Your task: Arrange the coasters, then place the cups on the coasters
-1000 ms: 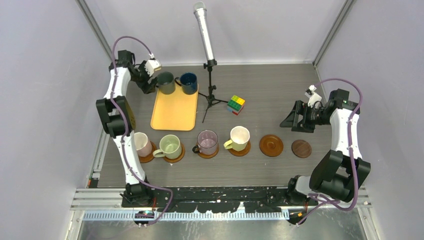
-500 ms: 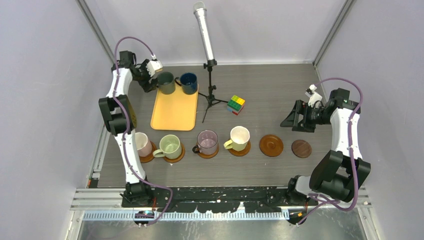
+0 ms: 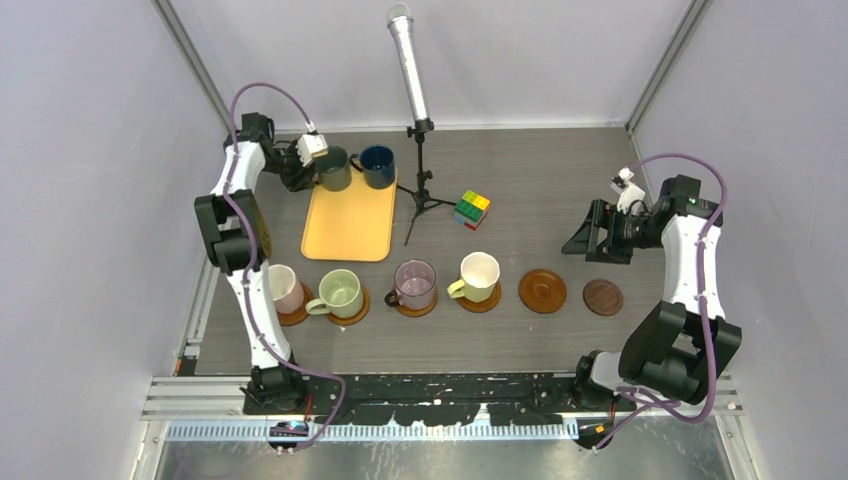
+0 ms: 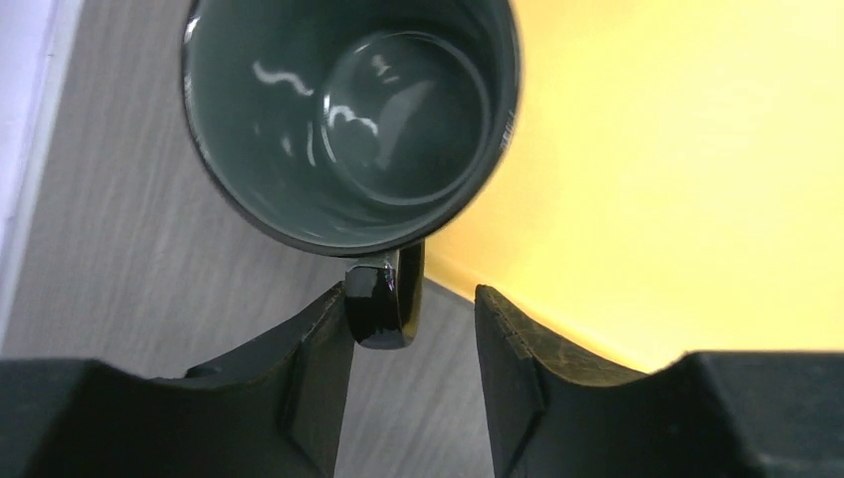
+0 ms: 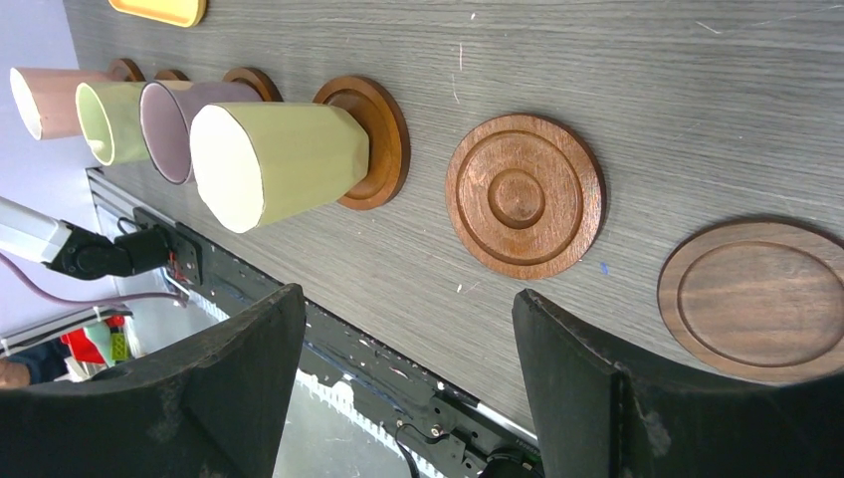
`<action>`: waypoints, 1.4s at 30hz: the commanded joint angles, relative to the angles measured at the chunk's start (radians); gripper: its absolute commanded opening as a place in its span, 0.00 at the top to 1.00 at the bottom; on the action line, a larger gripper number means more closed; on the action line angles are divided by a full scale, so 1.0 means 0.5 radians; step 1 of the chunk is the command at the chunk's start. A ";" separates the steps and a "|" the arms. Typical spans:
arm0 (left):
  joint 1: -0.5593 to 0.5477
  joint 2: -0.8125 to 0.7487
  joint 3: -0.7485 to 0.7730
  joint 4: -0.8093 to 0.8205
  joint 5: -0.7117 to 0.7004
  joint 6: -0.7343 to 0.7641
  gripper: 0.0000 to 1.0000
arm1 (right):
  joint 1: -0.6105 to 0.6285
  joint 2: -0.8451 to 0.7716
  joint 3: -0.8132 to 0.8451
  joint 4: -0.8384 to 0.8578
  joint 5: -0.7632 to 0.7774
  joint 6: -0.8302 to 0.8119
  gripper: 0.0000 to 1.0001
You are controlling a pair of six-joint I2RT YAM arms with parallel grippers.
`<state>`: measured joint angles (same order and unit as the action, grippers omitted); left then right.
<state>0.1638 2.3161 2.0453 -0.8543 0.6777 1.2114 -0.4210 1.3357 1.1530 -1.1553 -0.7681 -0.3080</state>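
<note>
Since the earlier frame the left pincer (image 4: 411, 299) has swung in and narrowed around a mug handle (image 4: 383, 311); one finger touches it and the other stands off. At the bench's (image 3: 520, 180) upper left, the dark grey-green mug (image 4: 348, 110) sits on the orange tray's (image 4: 647, 149) corner. An off-centre squeeze could twist it into the navy mug (image 3: 377, 165). The right pincer (image 5: 406, 299) gapes wide, empty.

Dark mug (image 4: 348, 119), table's far-left corner: far rim cut by the left wrist view's top edge.
Tray (image 4: 677, 149): runs off top and right edges there.
Pink mug (image 3: 287, 290), near-left: partly behind left arm (image 3: 258, 315) from above.
Dark coaster (image 5: 761, 299), near-right: clipped by the right wrist view's right edge.
</note>
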 commanded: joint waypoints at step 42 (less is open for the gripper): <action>-0.056 -1.140 -0.733 0.287 -0.325 -1.521 1.00 | -0.002 -0.057 0.167 -0.029 -0.074 0.068 0.19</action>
<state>0.1226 1.9144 1.6894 -0.7769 0.4755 0.5716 -0.4210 1.3415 1.2022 -1.1606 -0.7738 -0.2863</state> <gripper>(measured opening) 0.179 0.808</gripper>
